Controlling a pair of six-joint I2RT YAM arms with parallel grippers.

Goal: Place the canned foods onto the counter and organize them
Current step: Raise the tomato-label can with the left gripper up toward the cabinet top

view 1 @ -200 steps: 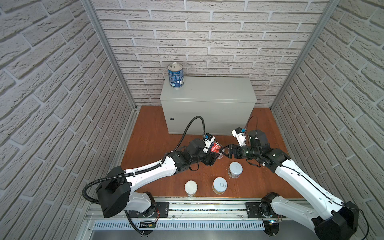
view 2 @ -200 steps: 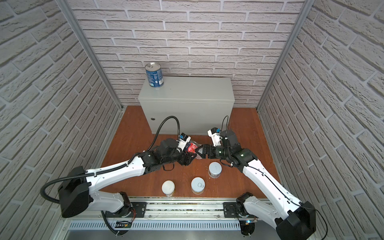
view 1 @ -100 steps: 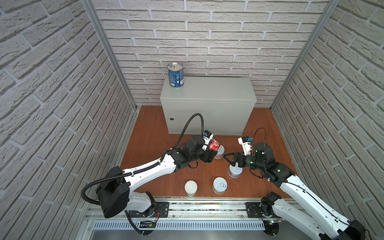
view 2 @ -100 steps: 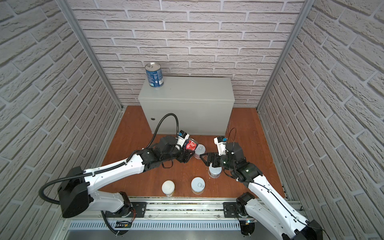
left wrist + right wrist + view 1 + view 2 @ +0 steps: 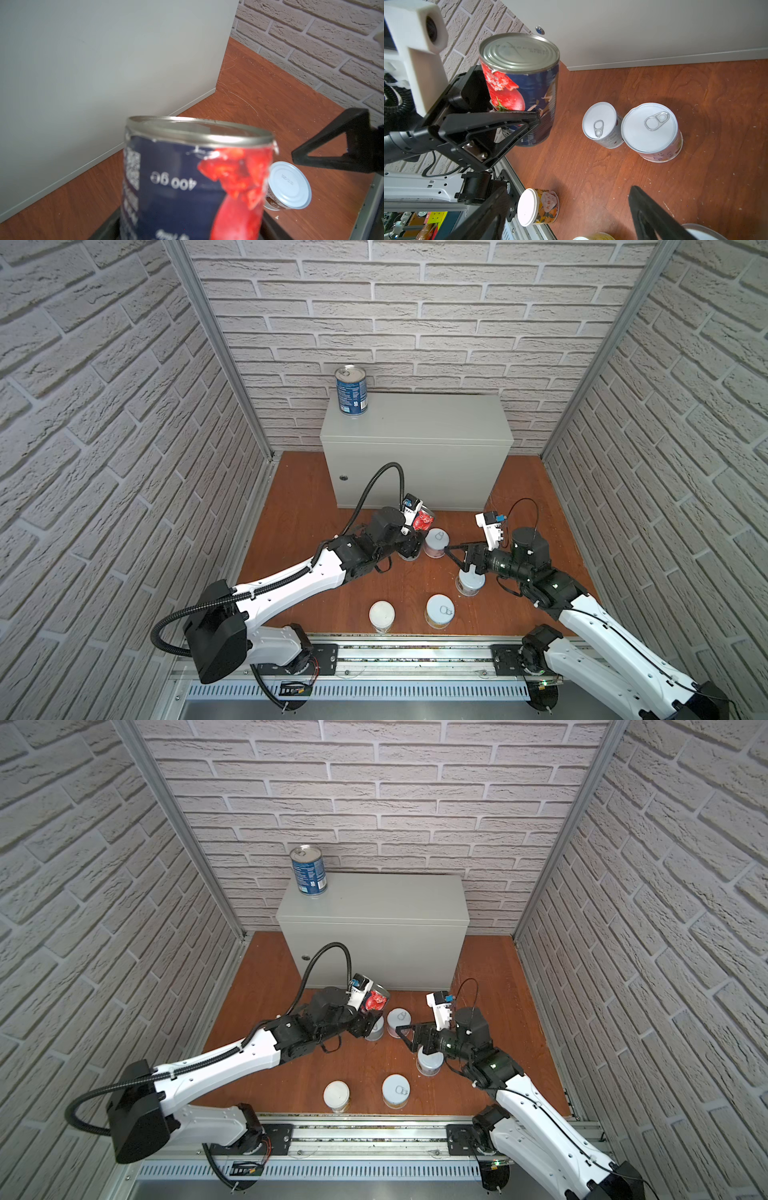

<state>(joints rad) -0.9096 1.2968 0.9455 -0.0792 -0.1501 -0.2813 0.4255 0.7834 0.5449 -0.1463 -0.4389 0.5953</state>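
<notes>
In both top views, at frame centre against the back wall: counter (image 5: pixel 415 456), on the floor (image 5: pixel 299 506). On its top, at the upper-left corner: upright tall can (image 5: pixel 351 391). Below the counter's front, just left of centre: left gripper (image 5: pixel 415 533) clamped around held can (image 5: pixel 424 519). Beneath that, partly hidden: low short can (image 5: pixel 376 1028); just beside it to the right, neighbour short can (image 5: pixel 436 542). Further right and lower: right gripper (image 5: pixel 456 559), jaws apart, above third short can (image 5: pixel 470 585). Near the floor's lower edge, side by side but apart: front-left short can (image 5: pixel 381 616) and front-right short can (image 5: pixel 439 611).
</notes>
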